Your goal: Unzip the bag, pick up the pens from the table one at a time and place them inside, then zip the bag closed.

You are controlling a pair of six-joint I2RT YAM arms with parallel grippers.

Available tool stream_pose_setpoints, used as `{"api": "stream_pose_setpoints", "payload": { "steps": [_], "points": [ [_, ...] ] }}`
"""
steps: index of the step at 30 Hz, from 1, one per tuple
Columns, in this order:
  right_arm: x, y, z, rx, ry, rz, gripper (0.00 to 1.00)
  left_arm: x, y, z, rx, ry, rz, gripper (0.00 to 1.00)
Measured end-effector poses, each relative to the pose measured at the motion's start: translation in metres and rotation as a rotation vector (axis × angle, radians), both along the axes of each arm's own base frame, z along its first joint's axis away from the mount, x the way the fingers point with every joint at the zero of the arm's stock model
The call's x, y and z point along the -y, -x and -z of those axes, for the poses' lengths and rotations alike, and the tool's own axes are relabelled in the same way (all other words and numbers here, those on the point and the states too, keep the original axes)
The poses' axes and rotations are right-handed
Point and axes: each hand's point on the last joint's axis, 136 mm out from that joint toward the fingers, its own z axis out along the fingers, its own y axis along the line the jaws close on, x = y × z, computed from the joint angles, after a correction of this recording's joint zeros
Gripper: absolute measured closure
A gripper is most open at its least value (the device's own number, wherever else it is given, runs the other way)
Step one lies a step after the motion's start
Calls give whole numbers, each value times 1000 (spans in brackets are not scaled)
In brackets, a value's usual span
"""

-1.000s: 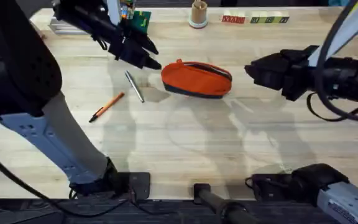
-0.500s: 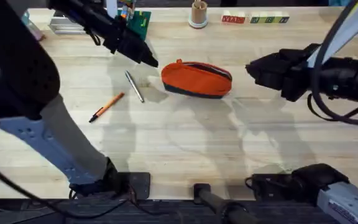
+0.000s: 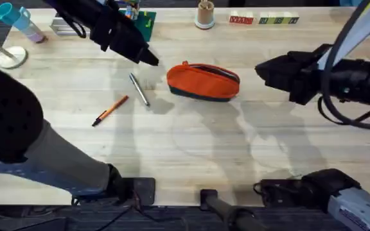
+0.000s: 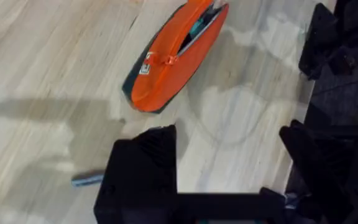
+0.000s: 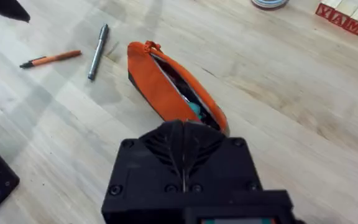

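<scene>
light: bright, even, from above | shadows: soft grey arm shadows across the bench [image 3: 191, 141] middle | blur: left arm large, dark, unsharp near overhead camera | glare: slight on wood

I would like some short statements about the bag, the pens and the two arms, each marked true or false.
1. The bag is already unzipped. True; the right wrist view shows its top gaping.
2. Both pens are inside the bag. False; the orange pen and the grey pen lie on the table.
3. The left tool hovers near the grey pen. True.
4. The right tool holds the bag. False; it is apart from the bag.
</scene>
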Motion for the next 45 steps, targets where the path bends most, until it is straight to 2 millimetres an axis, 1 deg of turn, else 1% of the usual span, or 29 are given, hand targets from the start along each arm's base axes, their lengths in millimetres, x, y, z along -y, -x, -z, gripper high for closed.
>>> {"api": "stream_pose_setpoints", "payload": {
  "steps": [5,10,14,17,20,26,28,31,36,40,45],
  "points": [
    [0,0,0,23,26,-22,971,-6,1,-2,-26,-55,-67,2],
    [0,0,0,68,77,-65,972,-10,7,-12,-29,-114,-139,1],
    [0,0,0,101,116,-97,969,-2,8,-22,34,-148,-163,1],
    [0,0,0,118,136,-113,949,8,11,-23,86,-165,-175,2],
    [0,-2,4,117,151,-125,961,17,18,-16,105,-177,-182,1],
    [-3,-12,27,71,209,-174,971,24,42,12,75,-193,-179,1],
    [-4,-15,35,59,226,-194,971,25,48,18,74,-195,-183,1],
    [-8,-19,43,48,233,-233,971,24,53,22,102,-193,-208,1],
    [-16,-29,56,39,231,-286,972,16,62,24,142,-212,-288,1],
    [-20,-37,70,34,249,-328,971,12,74,32,117,-230,-319,2],
    [-21,-38,85,20,284,-379,972,10,77,38,92,-239,-332,3]
  ]
}}
